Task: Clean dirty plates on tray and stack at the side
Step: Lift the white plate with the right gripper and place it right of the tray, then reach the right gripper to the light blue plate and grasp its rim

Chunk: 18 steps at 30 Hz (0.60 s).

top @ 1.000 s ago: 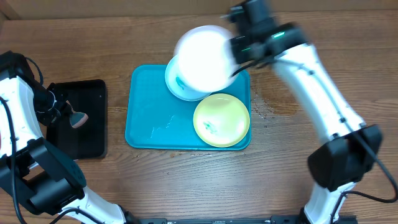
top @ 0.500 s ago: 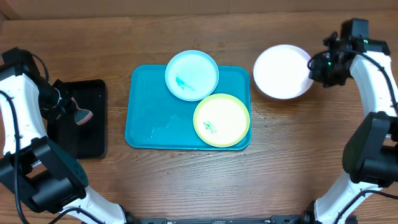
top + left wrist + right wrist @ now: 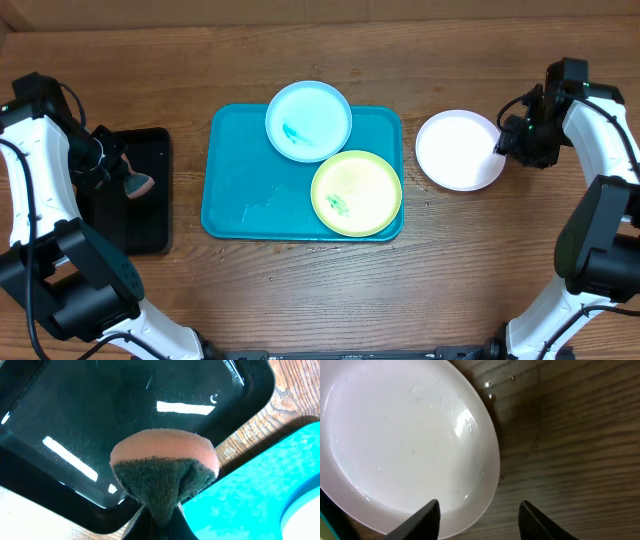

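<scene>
lying beside tray (image 3: pixel 240 190), white plate (image 3: pixel 455 150) | right hand (image 3: pixel 512 148) spread | left hand (image 3: pixel 159 522) pinching sponge (image 3: pixel 165 467)

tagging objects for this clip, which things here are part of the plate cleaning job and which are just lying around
Job: white plate, beside the blue tray; blue plate and green plate, both smeared, on that tray; sponge in the left claw.
Lying about: black tray under the sponge; water drops near the white plate.

three plates (image 3: pixel 309 120), two trays (image 3: pixel 240 180), one sponge (image 3: pixel 164 467)
</scene>
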### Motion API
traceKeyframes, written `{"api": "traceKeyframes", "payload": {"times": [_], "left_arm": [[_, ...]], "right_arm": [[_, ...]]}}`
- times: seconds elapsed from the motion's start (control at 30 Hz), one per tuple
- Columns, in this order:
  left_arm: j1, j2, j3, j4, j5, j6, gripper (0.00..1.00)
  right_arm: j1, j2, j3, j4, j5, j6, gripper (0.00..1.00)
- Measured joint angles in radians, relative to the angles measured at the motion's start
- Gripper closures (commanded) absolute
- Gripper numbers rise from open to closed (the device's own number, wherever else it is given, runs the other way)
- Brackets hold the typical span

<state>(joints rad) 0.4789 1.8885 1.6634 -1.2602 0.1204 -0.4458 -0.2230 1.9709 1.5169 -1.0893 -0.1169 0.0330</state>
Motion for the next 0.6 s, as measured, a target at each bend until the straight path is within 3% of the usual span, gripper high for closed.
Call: {"api": "traceKeyframes", "payload": {"times": [0.17,0.3,0.43,0.6], "left_arm": [[-0.006,0.000,0.000,0.004,0.000,0.003,0.96],[-0.024,0.000,0.000,0.010,0.000,0.003,0.96],[-0.066,0.000,0.000,0.011,0.000,0.016,0.96],[-0.124,0.000,0.000,0.019,0.000,0.036,0.96]], "right_arm": [[0.001,0.000,0.088,-0.046,-0.093,0.000,0.42],[0.023,0.000,0.145,0.140,-0.326,-0.011,0.31],[0.111,0.002,0.150,0.361,-0.428,-0.028,0.36],[0.319,0.027,0.155,0.570,-0.367,-0.034,0.41]]}}
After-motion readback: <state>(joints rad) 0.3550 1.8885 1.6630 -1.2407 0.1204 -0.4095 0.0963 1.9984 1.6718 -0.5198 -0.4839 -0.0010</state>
